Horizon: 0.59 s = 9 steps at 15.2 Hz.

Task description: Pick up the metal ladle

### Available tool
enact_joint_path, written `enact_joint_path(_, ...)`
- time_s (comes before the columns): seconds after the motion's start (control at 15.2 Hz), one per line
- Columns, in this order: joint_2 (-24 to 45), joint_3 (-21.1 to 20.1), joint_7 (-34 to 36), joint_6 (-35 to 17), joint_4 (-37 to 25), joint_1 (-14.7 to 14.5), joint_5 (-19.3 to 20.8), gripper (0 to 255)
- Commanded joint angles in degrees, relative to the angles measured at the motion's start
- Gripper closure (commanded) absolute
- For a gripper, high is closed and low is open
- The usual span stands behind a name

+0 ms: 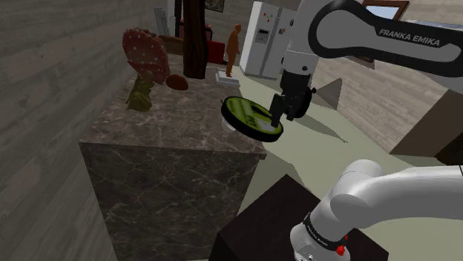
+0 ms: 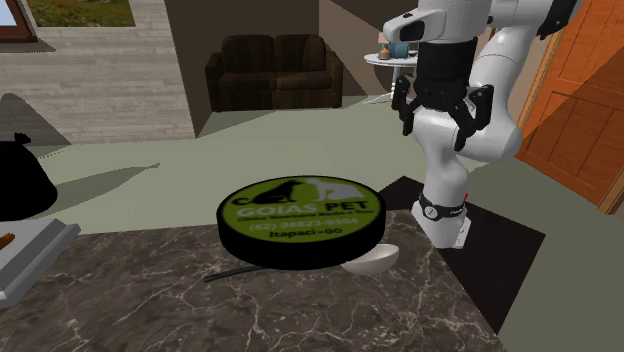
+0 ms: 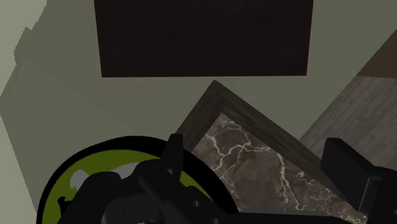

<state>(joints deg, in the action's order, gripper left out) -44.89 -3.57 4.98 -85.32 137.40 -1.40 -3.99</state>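
Note:
The ladle lies on the marble block point(image 2: 300, 310), mostly under a round black disc with a green "GOIÁS PET" label point(image 2: 300, 217). Its pale bowl point(image 2: 370, 262) sticks out on the side toward the arm, and its thin dark handle point(image 2: 235, 272) pokes out on the other side. My gripper point(image 2: 437, 125) hangs open in the air, above and beyond the block's edge, holding nothing. In the shoulder view the gripper point(image 1: 286, 113) is just to the right of the disc point(image 1: 251, 119). The wrist view has the fingers point(image 3: 347, 172) apart over the block's corner point(image 3: 254, 159), with the disc point(image 3: 95, 175) beside them.
A red spotted mushroom ornament point(image 1: 145, 52) and a dark trunk-like post point(image 1: 195, 37) stand at the block's far end. A grey tray point(image 2: 30, 250) lies at the second exterior view's left. The dark stand point(image 1: 274, 215) is close to the block. A sofa point(image 2: 275, 70) stands far back.

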Motion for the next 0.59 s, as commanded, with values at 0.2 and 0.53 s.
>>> enact_joint_path(0.2,3.7,-3.8,2.2,-6.9,0.1,-0.2,1.7,0)
enact_joint_path(0.53,11.1,-10.0,7.0,-17.5,-1.2,0.5,6.3,0)
